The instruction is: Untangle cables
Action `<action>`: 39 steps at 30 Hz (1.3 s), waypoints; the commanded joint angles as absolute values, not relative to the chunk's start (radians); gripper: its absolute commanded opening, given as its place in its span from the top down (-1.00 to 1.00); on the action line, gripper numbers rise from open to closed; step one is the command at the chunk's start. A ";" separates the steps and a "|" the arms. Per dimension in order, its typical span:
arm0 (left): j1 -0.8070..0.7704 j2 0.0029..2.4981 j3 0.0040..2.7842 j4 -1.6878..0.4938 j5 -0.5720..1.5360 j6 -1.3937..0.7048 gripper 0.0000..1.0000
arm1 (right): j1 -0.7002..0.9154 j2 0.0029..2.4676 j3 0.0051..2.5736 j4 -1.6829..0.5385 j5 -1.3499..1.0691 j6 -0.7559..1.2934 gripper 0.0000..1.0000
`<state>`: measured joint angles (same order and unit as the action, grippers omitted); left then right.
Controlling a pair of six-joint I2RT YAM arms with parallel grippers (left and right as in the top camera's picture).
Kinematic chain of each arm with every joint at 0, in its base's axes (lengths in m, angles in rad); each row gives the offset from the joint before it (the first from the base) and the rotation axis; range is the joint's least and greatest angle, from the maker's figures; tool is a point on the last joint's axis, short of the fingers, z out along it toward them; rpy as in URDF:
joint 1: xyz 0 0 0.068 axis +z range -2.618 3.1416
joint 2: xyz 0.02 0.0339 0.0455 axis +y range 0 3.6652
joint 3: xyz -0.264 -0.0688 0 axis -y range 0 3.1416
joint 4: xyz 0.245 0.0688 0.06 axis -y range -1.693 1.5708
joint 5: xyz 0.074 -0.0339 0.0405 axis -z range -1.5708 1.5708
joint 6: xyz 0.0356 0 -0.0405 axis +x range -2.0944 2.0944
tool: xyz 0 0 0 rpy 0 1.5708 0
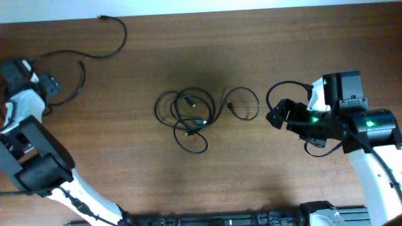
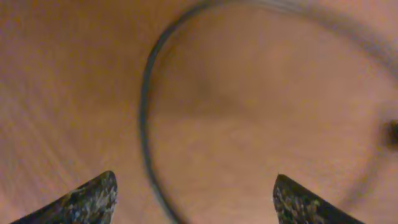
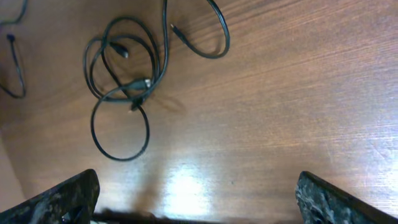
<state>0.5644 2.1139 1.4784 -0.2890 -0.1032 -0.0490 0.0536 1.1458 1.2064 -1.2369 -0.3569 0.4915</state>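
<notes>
Between the spread, empty fingers of the left gripper [image 2: 194, 182], a loose cable [image 2: 144, 106] is curving across the table [image 2: 261, 124], passing nearer one fingertip and running on ahead. By that showing, one cord is already lying clear of the knot, and this hand is hovering close over it. Directly in front of the right gripper [image 3: 198, 179], whose jaws are likewise standing wide apart and gripping nothing, only bare wood is showing, so nothing is blocking a reach forward. Farther ahead and off to that gripper's left, the tangle [image 3: 124, 68] is sitting as several overlapping loops, with small plug ends poking out at the crossings. Most of the job is therefore looking undone, and the loops are waiting to be drawn apart one by one. Beside the right wrist, the arm's own thick wire [image 1: 286, 88] is arcing near the closest loop and could be snagging on it.
</notes>
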 commanded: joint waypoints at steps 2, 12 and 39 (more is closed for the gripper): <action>0.651 2.185 1.482 -0.316 -0.118 -0.051 -0.56 | 0.053 1.147 1.216 -1.239 -0.359 0.459 -0.97; 0.662 2.243 1.481 -0.248 0.057 -0.003 -0.05 | 0.053 1.147 1.216 -1.235 -0.360 0.460 -0.97; 0.665 2.328 2.109 -0.262 0.259 -0.179 -0.98 | 0.053 1.148 1.216 -1.294 -0.360 0.460 -0.97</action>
